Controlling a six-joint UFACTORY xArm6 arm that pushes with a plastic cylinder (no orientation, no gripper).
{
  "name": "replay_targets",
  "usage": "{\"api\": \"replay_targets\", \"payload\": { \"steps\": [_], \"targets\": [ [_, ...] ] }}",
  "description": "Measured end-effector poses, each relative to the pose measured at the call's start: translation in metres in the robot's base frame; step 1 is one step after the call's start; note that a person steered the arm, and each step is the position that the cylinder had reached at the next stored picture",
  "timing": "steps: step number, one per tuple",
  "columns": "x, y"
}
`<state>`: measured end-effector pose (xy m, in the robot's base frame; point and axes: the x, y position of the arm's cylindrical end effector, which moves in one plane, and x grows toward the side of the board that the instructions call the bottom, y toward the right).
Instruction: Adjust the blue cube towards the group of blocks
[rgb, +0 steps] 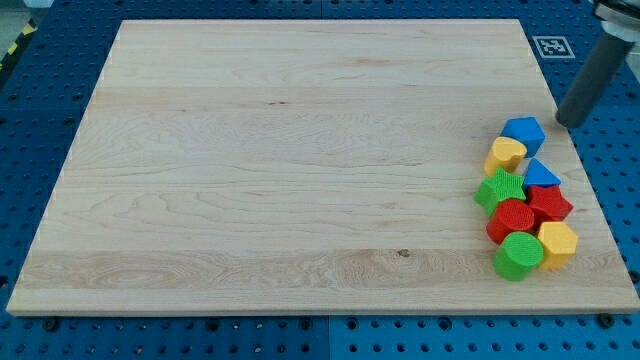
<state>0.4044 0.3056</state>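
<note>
The blue cube (524, 132) sits at the view's right, at the top of a cluster of blocks, touching the yellow heart-shaped block (506, 154) just below it. Under these lie a blue triangular block (541, 175), a green star (500, 189), a red star-like block (549, 204), a red cylinder (513, 220), a yellow block (557, 243) and a green cylinder (519, 256). My tip (565, 121) is up and to the right of the blue cube, a short gap away, not touching it.
The wooden board (300, 160) fills most of the view on a blue perforated table. The cluster lies close to the board's right edge (580, 170). A black-and-white marker tag (552, 46) sits off the board's top right corner.
</note>
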Motion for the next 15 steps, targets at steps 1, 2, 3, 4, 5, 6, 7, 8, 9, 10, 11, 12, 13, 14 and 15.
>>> {"api": "replay_targets", "payload": {
  "steps": [1, 2, 3, 4, 5, 6, 7, 8, 9, 10, 11, 12, 13, 14, 15],
  "targets": [
    [0.004, -0.014],
    [0.006, -0.027],
    [0.013, -0.03],
    [0.012, -0.064],
    [0.009, -0.107],
    [0.004, -0.153],
    [0.002, -0.193],
    [0.001, -0.228],
    [0.001, -0.245],
    [0.012, -0.221],
    [0.014, -0.195],
    [0.014, -0.172],
    [0.018, -0.149],
    [0.02, -0.132],
    [0.02, -0.13]
  ]
}}
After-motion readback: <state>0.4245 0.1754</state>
